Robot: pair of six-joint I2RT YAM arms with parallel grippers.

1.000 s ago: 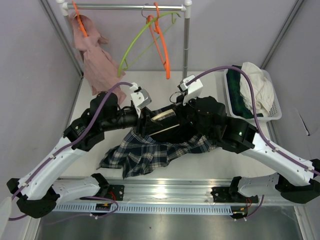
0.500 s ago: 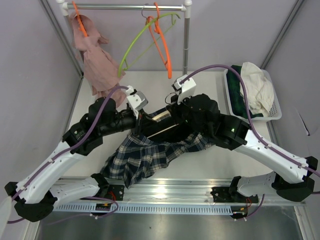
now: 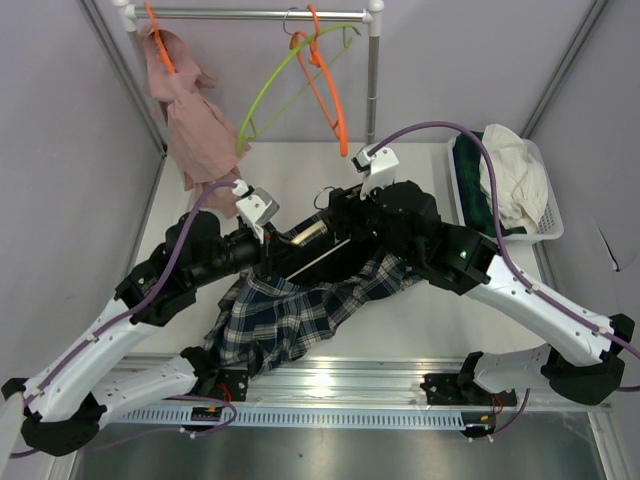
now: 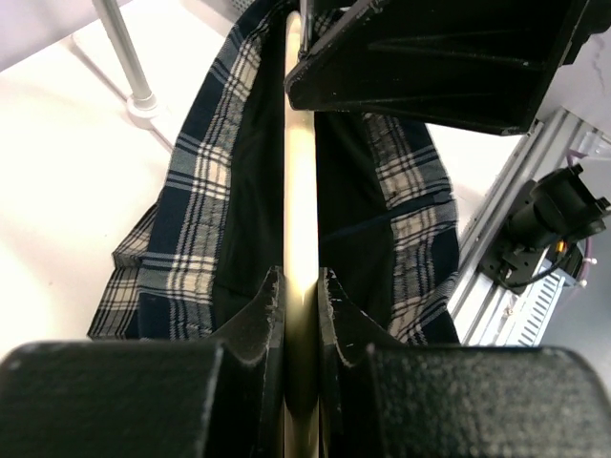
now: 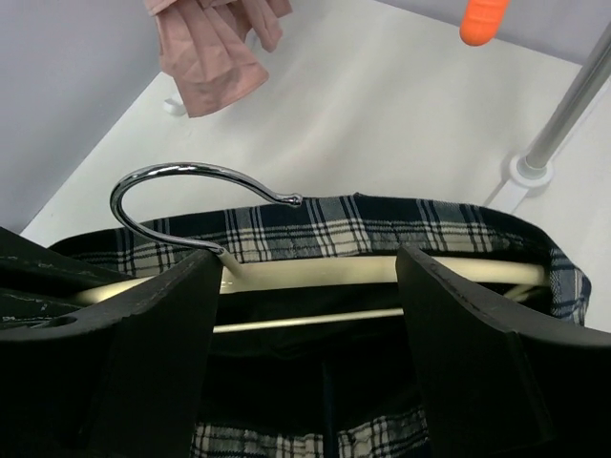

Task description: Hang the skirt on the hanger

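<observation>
The dark plaid skirt (image 3: 280, 320) hangs over a cream wooden hanger (image 3: 312, 232) held between the two arms, its hem trailing toward the front edge. My left gripper (image 4: 301, 281) is shut on the hanger's (image 4: 301, 181) flat arm, with skirt (image 4: 205, 191) on both sides of it. My right gripper (image 5: 307, 262) stands wide open over the hanger's (image 5: 430, 270) middle, beside its chrome hook (image 5: 172, 181); its fingers touch nothing. The skirt's waistband (image 5: 363, 224) lies along the far side of the hanger, and the lower rod shows inside the dark fabric.
At the back a rail (image 3: 260, 14) carries a pink garment (image 3: 190, 115), a green hanger (image 3: 285, 75) and an orange hanger (image 3: 325, 90); its post (image 3: 373, 85) stands right of centre. A white basket (image 3: 552, 215) of clothes sits at the right. A metal rail (image 3: 340, 375) edges the front.
My right gripper has gone from shut to wide open. My left gripper has closed on the hanger. The left arm has drawn back left and the skirt has shifted left.
</observation>
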